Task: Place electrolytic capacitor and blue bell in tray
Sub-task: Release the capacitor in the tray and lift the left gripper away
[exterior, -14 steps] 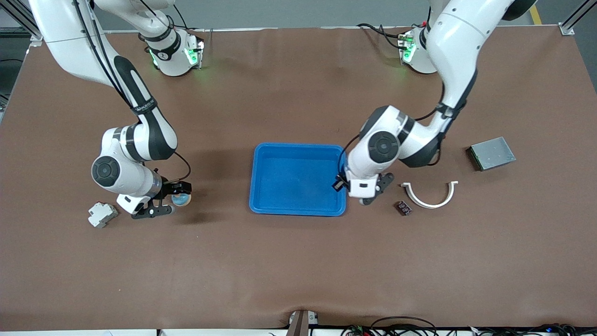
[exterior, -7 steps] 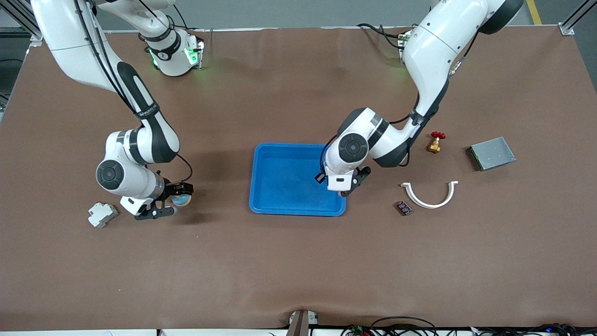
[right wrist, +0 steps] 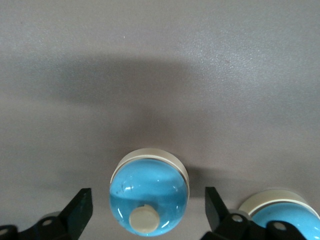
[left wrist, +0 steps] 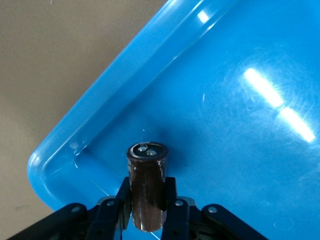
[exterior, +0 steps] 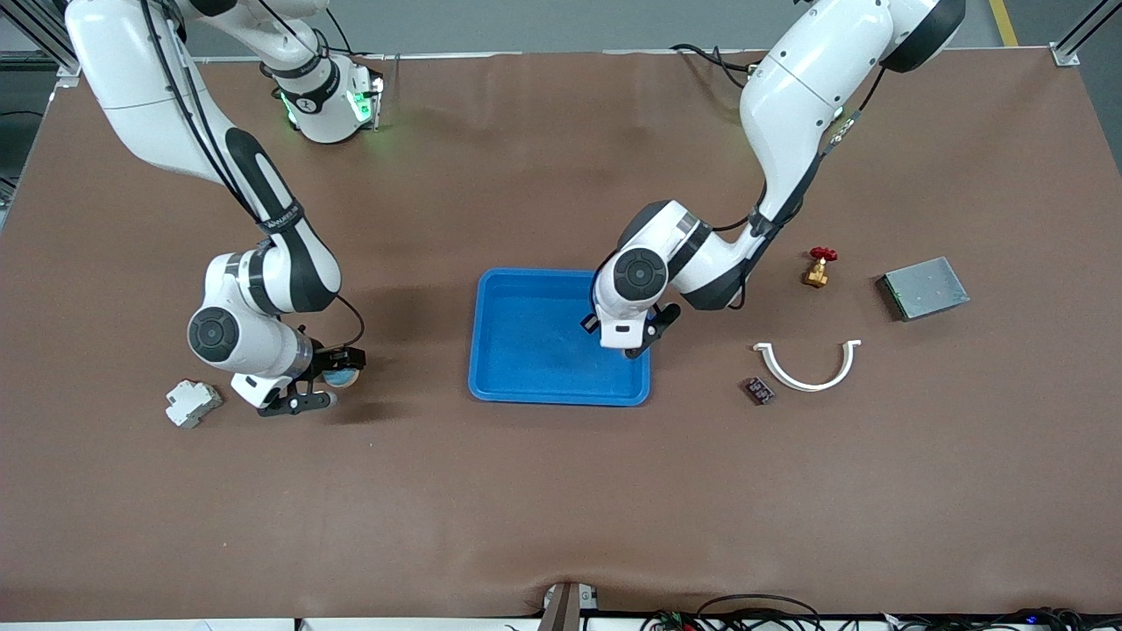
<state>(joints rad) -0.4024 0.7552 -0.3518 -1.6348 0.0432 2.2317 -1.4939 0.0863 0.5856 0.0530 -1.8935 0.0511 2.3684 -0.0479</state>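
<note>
The bright blue tray point(exterior: 526, 350) lies at the table's middle. My left gripper point(exterior: 620, 336) hangs over the tray's inside, near the rim toward the left arm's end. It is shut on the electrolytic capacitor point(left wrist: 146, 180), a dark brown cylinder that stands out past the fingertips over the tray floor point(left wrist: 240, 125). The blue bell point(exterior: 340, 377), a blue dome on a pale base, sits on the table toward the right arm's end. My right gripper point(exterior: 324, 381) is open down at the table, with the bell point(right wrist: 149, 197) between its spread fingers point(right wrist: 80, 212), untouched.
A white blocky part point(exterior: 193, 403) lies close beside the right gripper. Toward the left arm's end are a white half-ring point(exterior: 808, 368), a small dark module point(exterior: 758, 390), a brass valve with a red handle point(exterior: 818, 265) and a grey metal box point(exterior: 923, 287).
My left gripper has carried the capacitor from over the tray's rim at the left arm's end to over the tray's inside. The right gripper has barely shifted around the bell.
</note>
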